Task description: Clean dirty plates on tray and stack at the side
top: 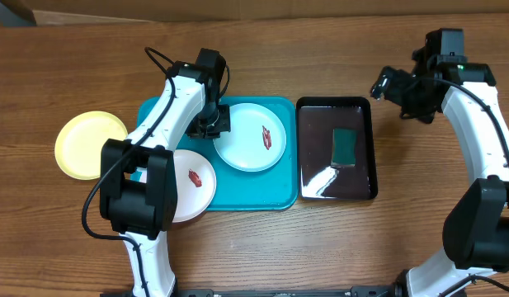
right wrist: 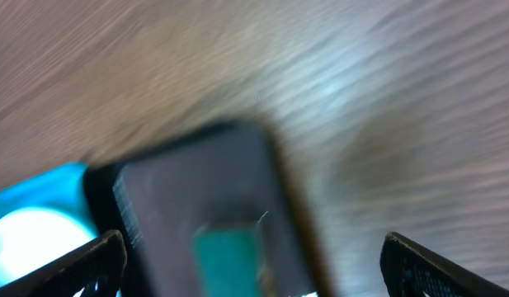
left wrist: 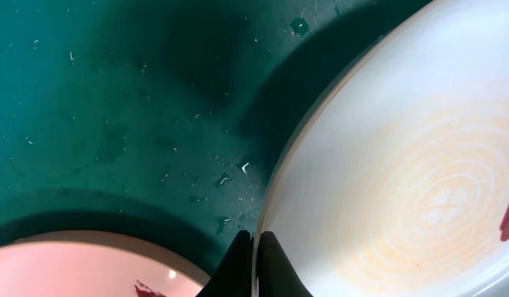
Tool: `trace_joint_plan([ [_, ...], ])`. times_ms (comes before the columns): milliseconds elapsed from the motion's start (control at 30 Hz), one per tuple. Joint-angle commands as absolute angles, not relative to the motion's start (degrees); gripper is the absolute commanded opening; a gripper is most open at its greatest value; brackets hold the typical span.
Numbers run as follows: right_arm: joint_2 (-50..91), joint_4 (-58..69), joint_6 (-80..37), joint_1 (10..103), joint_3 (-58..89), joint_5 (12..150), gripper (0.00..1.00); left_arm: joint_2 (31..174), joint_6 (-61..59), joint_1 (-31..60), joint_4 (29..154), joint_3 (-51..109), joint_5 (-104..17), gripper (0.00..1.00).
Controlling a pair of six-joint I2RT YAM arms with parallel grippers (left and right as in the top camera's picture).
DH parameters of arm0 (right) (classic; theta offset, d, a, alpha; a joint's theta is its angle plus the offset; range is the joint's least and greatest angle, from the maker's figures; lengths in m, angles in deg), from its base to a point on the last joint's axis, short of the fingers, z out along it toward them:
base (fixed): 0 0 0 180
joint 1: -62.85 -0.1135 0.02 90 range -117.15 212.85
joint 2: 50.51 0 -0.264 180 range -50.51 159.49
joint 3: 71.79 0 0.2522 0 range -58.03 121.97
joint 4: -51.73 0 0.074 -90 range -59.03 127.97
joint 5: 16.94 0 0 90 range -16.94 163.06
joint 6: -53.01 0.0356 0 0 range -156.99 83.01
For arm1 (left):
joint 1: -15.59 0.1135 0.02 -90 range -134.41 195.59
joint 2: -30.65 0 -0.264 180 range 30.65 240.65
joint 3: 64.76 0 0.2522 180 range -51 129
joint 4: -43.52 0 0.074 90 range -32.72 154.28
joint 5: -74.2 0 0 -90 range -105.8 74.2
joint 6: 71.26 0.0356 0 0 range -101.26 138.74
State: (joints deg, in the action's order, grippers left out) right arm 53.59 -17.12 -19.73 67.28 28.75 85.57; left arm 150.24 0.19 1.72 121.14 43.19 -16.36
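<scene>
The turquoise tray holds a pale blue plate with a red-brown bit, and a white plate with another bit at its front left. A yellow plate lies on the table left of the tray. My left gripper is shut on the pale blue plate's left rim; in the left wrist view its fingers pinch the rim of that plate, one on each side. My right gripper hangs open and empty above the table, beyond the black tray's far right corner.
A glossy black tray with a green sponge sits right of the turquoise tray. The right wrist view is blurred and shows the black tray and the sponge below the spread fingers. Bare wood lies around the trays.
</scene>
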Motion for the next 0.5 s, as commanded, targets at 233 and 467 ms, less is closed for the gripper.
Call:
trace_joint_plan([
  [233, 53.4, -17.8, -17.4, 67.0, 24.6, 85.8, 0.04, 148.4, -1.0, 1.7, 121.1, 42.8, -15.2, 0.05],
  [467, 53.4, -11.2, -14.0, 67.0, 21.0, 80.6, 0.04, 148.4, -1.0, 1.7, 121.1, 42.8, -15.2, 0.05],
])
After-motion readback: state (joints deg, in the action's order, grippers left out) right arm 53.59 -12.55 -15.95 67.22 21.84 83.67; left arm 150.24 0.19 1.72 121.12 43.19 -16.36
